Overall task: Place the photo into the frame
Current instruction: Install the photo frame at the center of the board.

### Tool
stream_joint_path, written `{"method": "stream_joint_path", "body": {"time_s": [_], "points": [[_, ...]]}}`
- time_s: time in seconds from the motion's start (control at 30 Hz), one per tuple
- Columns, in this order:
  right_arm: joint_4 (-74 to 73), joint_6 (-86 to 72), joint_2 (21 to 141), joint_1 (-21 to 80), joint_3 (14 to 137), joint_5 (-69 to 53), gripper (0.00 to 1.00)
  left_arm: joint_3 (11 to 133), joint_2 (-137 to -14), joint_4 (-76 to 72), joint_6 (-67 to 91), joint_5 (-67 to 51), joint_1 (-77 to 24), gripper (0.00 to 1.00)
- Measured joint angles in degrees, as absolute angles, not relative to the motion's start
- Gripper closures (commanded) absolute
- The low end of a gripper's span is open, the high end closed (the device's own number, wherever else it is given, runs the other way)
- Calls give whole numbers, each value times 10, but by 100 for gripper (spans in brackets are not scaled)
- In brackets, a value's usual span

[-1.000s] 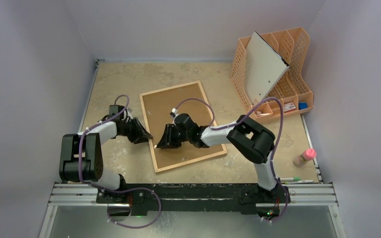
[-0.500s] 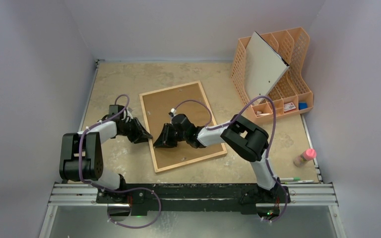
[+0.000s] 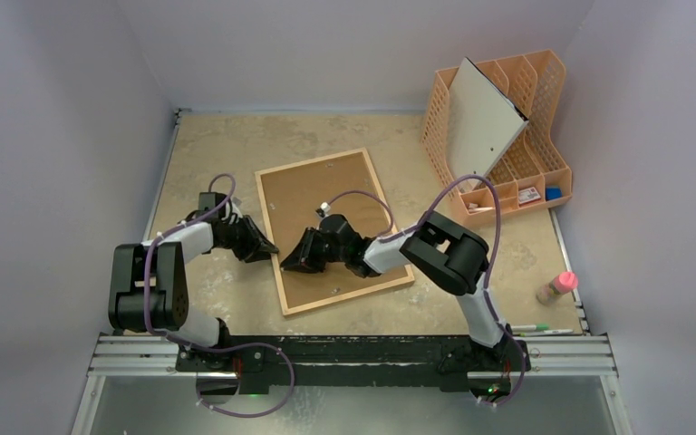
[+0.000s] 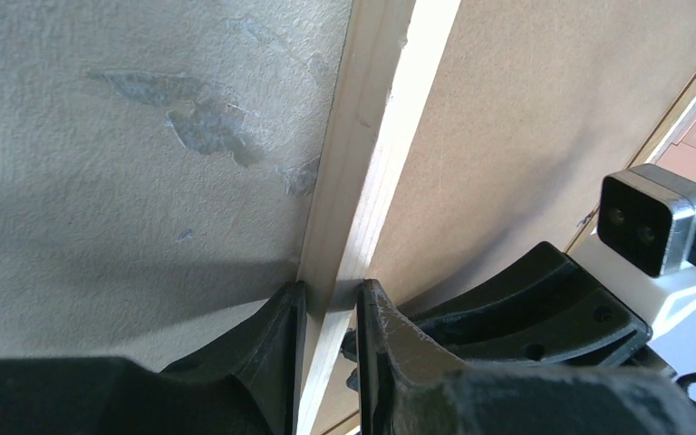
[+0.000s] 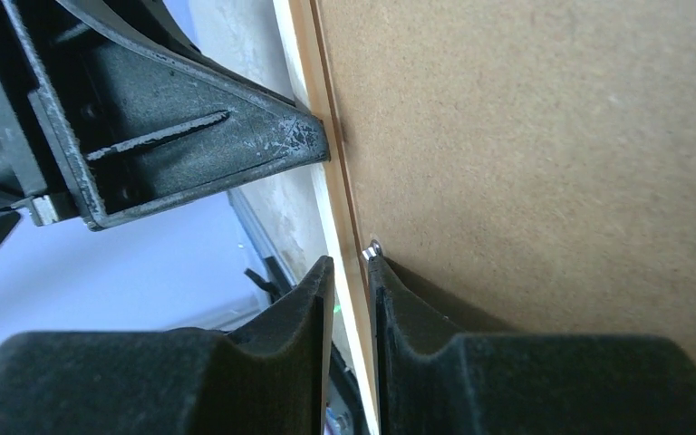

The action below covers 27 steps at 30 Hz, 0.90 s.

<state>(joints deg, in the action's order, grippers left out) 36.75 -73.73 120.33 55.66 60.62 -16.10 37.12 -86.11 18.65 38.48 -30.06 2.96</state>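
Observation:
The frame [image 3: 272,237] lies face down in the middle of the table, its thin light wood rim around a brown hardboard backing panel [image 3: 326,195]. My left gripper [image 3: 267,250] is shut on the frame's left rail [image 4: 372,109], one finger outside and one on the backing side. My right gripper [image 3: 293,263] reaches over the backing to the same rail [image 5: 301,54]. Its fingers straddle the rail closely a little nearer to me, and one fingertip touches a small metal tab [image 5: 373,249]. The left gripper's finger [image 5: 236,145] shows just beyond. The photo is not in view.
An orange lattice organizer [image 3: 530,145] stands at the back right with a white-grey board [image 3: 482,118] leaning in it. A pink-capped bottle [image 3: 557,287] and pens [image 3: 544,329] lie near the right edge. Walls close in on both sides.
My right gripper has slid left and slightly nearer across the backing to the frame's left rail. The left gripper and the frame have stayed put.

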Motion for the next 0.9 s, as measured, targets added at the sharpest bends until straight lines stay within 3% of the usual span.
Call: {"method": "stream_joint_path", "body": {"time_s": [0.33,0.6,0.9], "points": [[595,-838,1244,571,521,-174,77,368,-858,179,395,-296,22,100],[598,-843,1242,570,514,-169,74,368,-858,181,394,-292,19,99],[407,-749,1089,563,498,-82,60,384,-858,204,380,-277,7,65]]}}
